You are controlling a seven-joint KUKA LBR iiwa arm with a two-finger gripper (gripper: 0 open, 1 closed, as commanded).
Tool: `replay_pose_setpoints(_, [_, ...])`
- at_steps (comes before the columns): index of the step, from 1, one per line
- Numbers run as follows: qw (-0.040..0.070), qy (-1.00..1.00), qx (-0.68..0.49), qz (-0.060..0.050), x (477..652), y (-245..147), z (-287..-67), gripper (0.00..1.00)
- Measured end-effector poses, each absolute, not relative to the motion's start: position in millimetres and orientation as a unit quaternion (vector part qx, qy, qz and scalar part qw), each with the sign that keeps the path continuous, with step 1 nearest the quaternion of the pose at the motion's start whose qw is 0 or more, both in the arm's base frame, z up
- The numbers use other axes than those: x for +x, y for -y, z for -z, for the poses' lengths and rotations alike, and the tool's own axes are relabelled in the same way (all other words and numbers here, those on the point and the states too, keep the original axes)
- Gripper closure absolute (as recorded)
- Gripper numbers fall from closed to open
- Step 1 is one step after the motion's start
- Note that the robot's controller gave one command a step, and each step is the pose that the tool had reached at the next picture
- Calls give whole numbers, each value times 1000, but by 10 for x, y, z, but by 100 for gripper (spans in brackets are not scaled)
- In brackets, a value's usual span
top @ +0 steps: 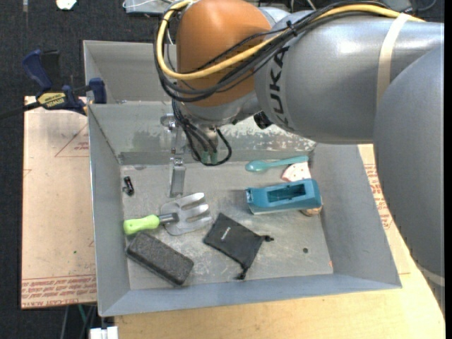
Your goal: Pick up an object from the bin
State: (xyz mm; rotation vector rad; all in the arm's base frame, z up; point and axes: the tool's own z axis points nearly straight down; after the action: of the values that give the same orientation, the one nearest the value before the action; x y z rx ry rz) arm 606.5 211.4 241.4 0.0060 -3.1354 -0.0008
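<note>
My gripper (176, 182) reaches down from under the arm's wrist into the left middle of the bin. Its lower end stands just behind a metal utensil with a green handle (174, 216), which lies flat with the handle pointing left. I cannot tell whether it touches the utensil. A dark grey block (159, 258) lies in front of the utensil, near the bin's front left corner. A black flat pouch (233, 239) lies to the right of the utensil's head.
A blue boxy dispenser (282, 196) lies at the right middle, with a teal spoon (270, 165) and a pink and white piece (296, 172) behind it. A small black bit (128, 185) lies by the left wall. The arm covers the bin's back right.
</note>
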Motion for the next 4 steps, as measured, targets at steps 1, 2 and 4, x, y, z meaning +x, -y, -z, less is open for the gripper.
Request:
replay_pose_setpoints(1, [-1,1000,0,1,6082,-2103,-2464,0])
replay_pose_setpoints(2, [-2,999,54,1,5877,-2253,-1806,0])
replay_pose_setpoints(4, [-2,996,85,2,5219,-2515,-1496,0])
